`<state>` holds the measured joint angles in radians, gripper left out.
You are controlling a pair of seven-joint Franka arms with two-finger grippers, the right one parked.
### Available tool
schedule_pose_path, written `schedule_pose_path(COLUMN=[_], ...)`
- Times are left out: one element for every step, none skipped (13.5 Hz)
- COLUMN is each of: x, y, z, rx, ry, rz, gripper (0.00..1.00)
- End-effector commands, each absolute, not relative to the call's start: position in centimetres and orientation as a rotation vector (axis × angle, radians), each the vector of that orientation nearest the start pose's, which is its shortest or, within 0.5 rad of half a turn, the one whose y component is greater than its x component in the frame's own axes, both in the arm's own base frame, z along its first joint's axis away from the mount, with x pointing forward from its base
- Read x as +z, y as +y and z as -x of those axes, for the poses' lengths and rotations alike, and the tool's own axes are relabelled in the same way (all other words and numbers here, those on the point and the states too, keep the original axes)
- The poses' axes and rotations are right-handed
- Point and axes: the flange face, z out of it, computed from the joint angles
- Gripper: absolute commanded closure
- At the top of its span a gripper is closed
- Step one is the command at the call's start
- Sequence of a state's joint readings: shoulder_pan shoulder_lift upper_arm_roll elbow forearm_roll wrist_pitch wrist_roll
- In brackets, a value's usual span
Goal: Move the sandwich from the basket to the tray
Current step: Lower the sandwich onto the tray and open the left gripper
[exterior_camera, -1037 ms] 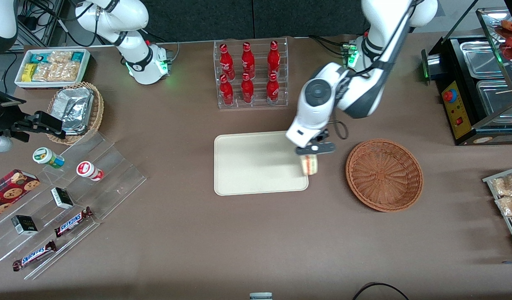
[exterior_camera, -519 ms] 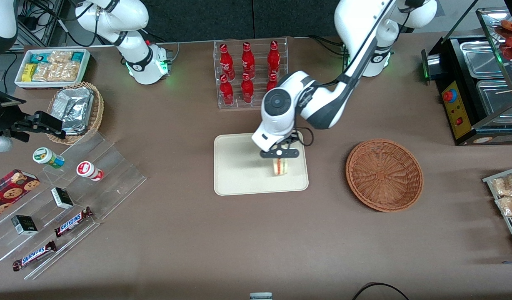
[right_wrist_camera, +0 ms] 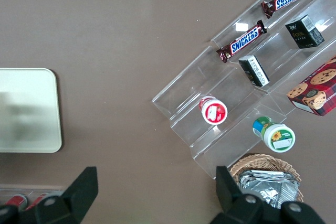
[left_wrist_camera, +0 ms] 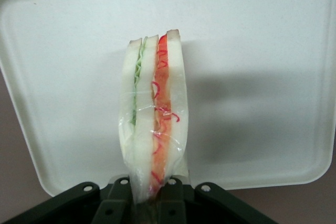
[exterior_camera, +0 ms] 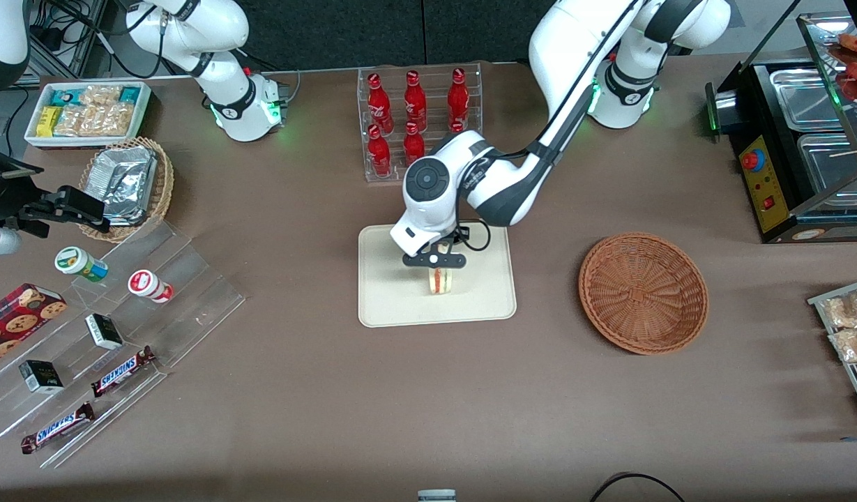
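Overhead, one gripper [exterior_camera: 436, 268] clamping one sandwich [exterior_camera: 440, 280], one tray [exterior_camera: 386, 307]

The tray [exterior_camera: 393, 307] lies on the worktop [exterior_camera: 428, 390], nearer the front camera than the bottle rack [exterior_camera: 420, 124]. Above the tray hangs the hand [exterior_camera: 434, 261], clamped on the sandwich [exterior_camera: 440, 280]. The basket [exterior_camera: 643, 292] sits beside the tray, toward the working arm's end.

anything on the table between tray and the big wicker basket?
No. Front view shows bare tabletop between tray and basket. The claw holds the sandwich over the tray.
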<state>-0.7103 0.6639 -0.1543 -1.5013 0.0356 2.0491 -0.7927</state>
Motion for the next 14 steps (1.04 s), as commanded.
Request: schedule_pose_path(x=[26.1, 25.8, 25.4, 25.3, 24.9, 24.8, 24.8, 24.9, 24.9, 24.9, 24.8, 24.7, 24.3, 24.2], y=[-53.4, -53.4, -53.8, -53.8, -53.7, -53.8, -53.7, -53.7, -53.6, -53.7, -53.6, -53.5, -53.5, -53.5], z=[-46.7, -46.7, -46.2, -46.2, -46.3, -46.3, -46.4, -46.4, -46.6, -46.7, -46.8, -46.8, -46.8, -46.8], rx=[0.202, 0.199, 0.202, 0.199, 0.194, 0.171, 0.162, 0.159, 0.152, 0.143, 0.12, 0.109, 0.113, 0.11], ry=[0.074, 0.074, 0.089, 0.091, 0.09, 0.099, 0.102, 0.104, 0.101, 0.104, 0.108, 0.098, 0.099, 0.1], rz=[3.087, 3.084, 3.078, 3.077, 3.07, 3.067, 3.064, 3.065, 3.067, 3.069, 3.061, 3.054, 3.05, 3.051], gripper=[1.0, 1.0, 1.0, 1.0, 1.0, 1.0, 1.0, 1.0, 1.0, 1.0, 1.0, 1.0, 1.0, 1.0])
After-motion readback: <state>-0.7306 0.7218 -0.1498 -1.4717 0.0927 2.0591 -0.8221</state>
